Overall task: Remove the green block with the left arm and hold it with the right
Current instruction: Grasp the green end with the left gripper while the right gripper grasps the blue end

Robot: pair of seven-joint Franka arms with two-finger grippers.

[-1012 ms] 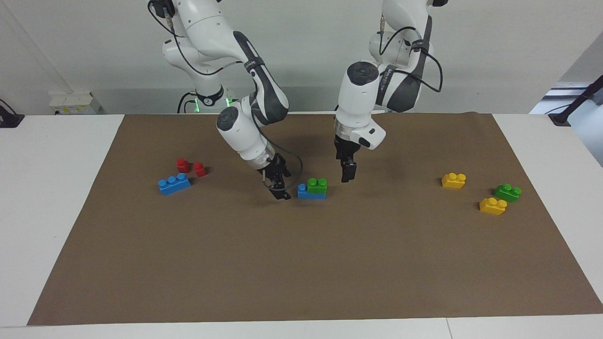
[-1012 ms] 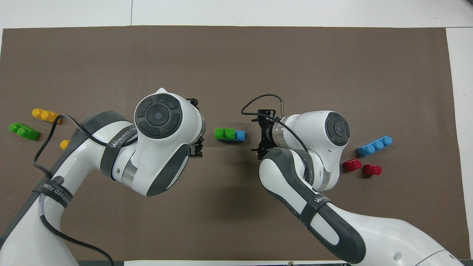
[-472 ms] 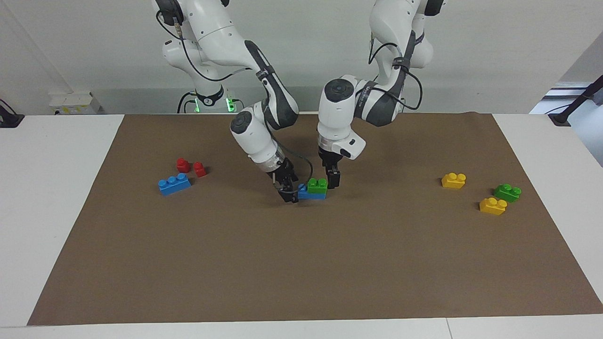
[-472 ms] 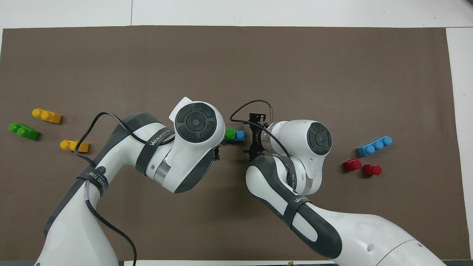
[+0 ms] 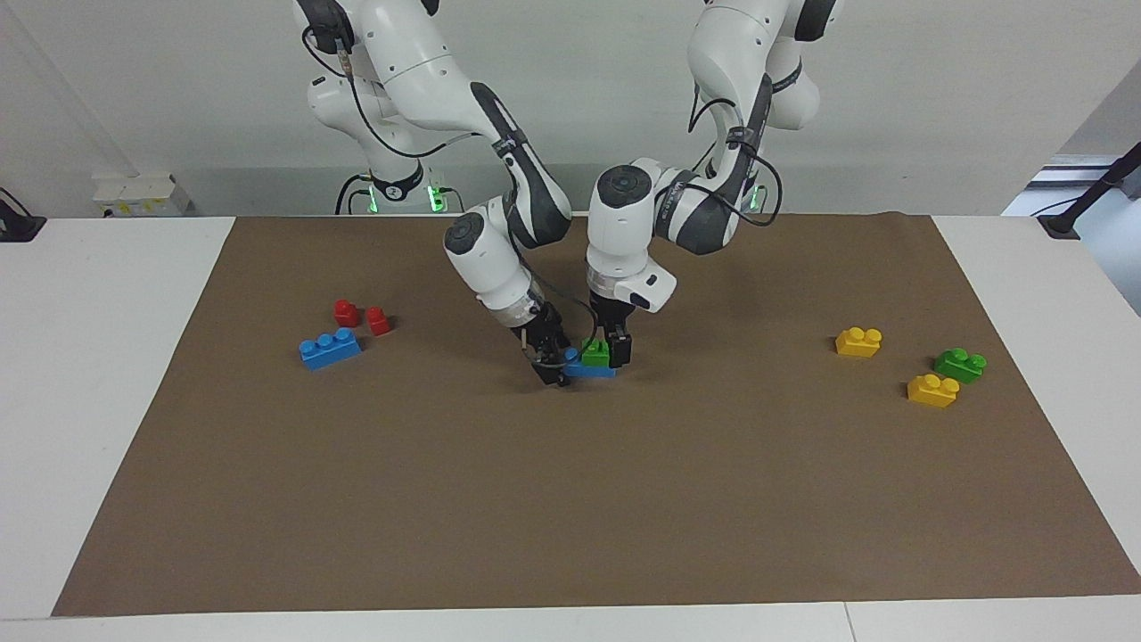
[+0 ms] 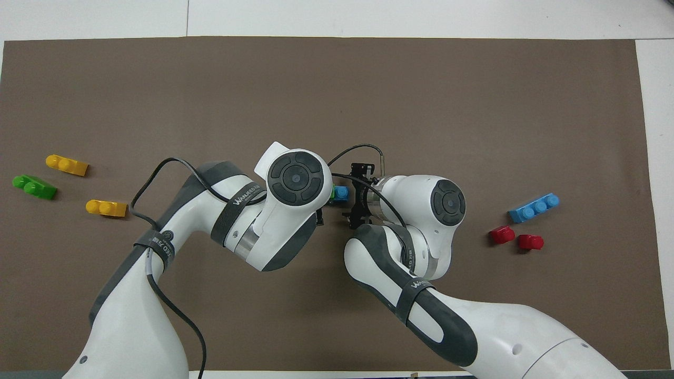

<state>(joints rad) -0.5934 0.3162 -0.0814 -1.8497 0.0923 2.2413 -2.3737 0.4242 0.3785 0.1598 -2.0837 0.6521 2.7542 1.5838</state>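
Observation:
A green block (image 5: 595, 350) with two studs sits on top of a short blue brick (image 5: 584, 368) in the middle of the brown mat (image 5: 570, 499). My left gripper (image 5: 611, 349) is still above the green block, on the side toward the left arm's end. My right gripper (image 5: 553, 361) is low at the blue brick's other end, against it. In the overhead view the left wrist covers most of the green block (image 6: 331, 192). Only one end of the blue brick (image 6: 341, 193) shows beside my right gripper (image 6: 354, 197).
A second green block (image 5: 960, 364) and two yellow bricks (image 5: 858, 341) (image 5: 932, 390) lie toward the left arm's end of the table. A blue three-stud brick (image 5: 330, 349) and two red pieces (image 5: 346, 312) (image 5: 378, 320) lie toward the right arm's end.
Both grippers have closed in on the stacked bricks from either end and dropped lower. The left gripper has come down to above the green block; the right has reached the blue brick's end.

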